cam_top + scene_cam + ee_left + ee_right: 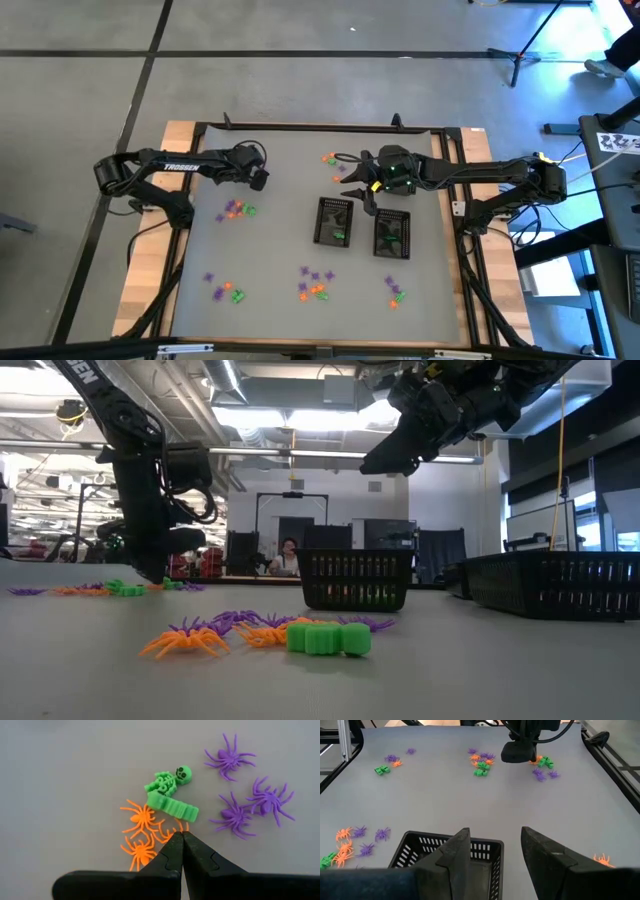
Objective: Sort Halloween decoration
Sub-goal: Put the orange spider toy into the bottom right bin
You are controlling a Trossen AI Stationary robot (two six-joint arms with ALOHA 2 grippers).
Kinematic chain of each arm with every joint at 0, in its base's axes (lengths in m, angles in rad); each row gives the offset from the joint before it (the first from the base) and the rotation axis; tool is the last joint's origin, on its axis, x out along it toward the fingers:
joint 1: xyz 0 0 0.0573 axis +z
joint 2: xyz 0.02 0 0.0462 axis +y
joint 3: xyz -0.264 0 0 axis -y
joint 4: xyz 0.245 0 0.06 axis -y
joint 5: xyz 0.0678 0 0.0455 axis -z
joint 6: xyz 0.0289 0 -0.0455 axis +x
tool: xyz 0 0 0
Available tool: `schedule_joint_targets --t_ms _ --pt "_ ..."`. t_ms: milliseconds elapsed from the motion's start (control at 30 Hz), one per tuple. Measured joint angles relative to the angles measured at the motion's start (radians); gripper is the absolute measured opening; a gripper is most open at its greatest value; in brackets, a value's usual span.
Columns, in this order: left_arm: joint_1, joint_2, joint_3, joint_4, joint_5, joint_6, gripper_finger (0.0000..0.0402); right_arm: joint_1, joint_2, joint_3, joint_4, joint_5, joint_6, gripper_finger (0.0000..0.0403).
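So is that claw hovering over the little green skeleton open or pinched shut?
Shut. The left gripper has its jaws pressed tip to tip with no gap, just above the orange spiders, beside the green skeleton. Nothing shows between them.

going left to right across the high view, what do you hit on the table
left gripper shut over the orange, green and purple pile → middle front pile → left basket → right gripper open → right basket
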Motion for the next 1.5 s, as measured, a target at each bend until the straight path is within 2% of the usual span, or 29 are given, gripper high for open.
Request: schedule_joint_targets --t_ms 500,567,667,800,900,1033,1233,1500 --pt "0.000 0.000 0.000 0.023 -0.043 0.032 0.0000 0.000 0.000 0.000 0.000 0.000 0.000 0.0175" --pt "0.000 0.000 0.000 0.042 -0.010 0.017 0.0000 0.000 0.000 0.000 0.000 0.000 0.000 0.0175" --pt "0.000 -0.002 0.029 0.011 0.098 0.033 0.0000 0.000 0.000 0.000 0.000 0.000 0.000 0.0175" --pt "-0.001 -0.019 0.156 -0.170 0.161 0.069 0.0000 0.000 0.000 0.000 0.001 0.000 0.000 0.0175" --pt "-0.012 -0.024 0.269 -0.336 0.137 0.074 0.0000 0.000 0.000 0.000 0.001 0.000 0.000 0.0175" --pt "-0.031 -0.024 0.349 -0.433 0.093 0.121 0.0000 0.000 0.000 0.000 0.001 0.000 0.000 0.0175" --pt "-0.051 -0.024 0.360 -0.441 0.089 0.281 0.0000 0.000 0.000 0.000 0.001 0.000 0.000 0.0175" --pt "-0.054 -0.024 0.360 -0.398 0.058 0.320 0.0000 0.000 0.000 0.000 0.001 0.000 0.000 0.0175"
